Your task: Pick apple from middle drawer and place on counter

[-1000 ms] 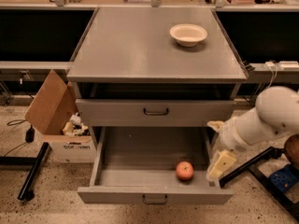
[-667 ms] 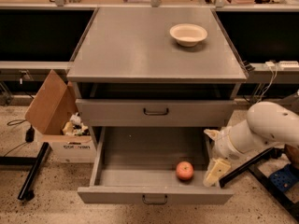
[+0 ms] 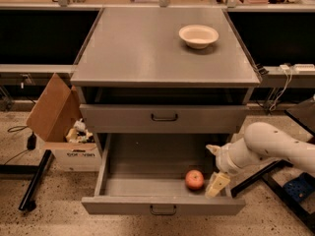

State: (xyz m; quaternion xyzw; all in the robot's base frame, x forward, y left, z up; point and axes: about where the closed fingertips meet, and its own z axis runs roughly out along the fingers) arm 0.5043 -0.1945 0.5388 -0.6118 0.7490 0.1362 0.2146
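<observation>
The apple (image 3: pixel 194 179) is small and red-orange and lies on the floor of the open middle drawer (image 3: pixel 142 168), near its front right corner. My gripper (image 3: pixel 215 167) comes in from the right on a white arm and sits inside the drawer's right side, just right of the apple. Its fingers are spread open, one pale fingertip (image 3: pixel 217 185) low beside the apple and the other higher up toward the back. It holds nothing. The grey counter (image 3: pixel 147 48) tops the cabinet above.
A cream-white bowl (image 3: pixel 198 36) stands at the counter's back right. A closed drawer front (image 3: pixel 164 117) sits above the open one. An open cardboard box (image 3: pixel 59 127) stands on the floor to the left. Dark metal legs (image 3: pixel 34 181) lie at left and right.
My arm has moved left and down, bringing the gripper closer to the apple inside the drawer. The apple and bowl have not moved.
</observation>
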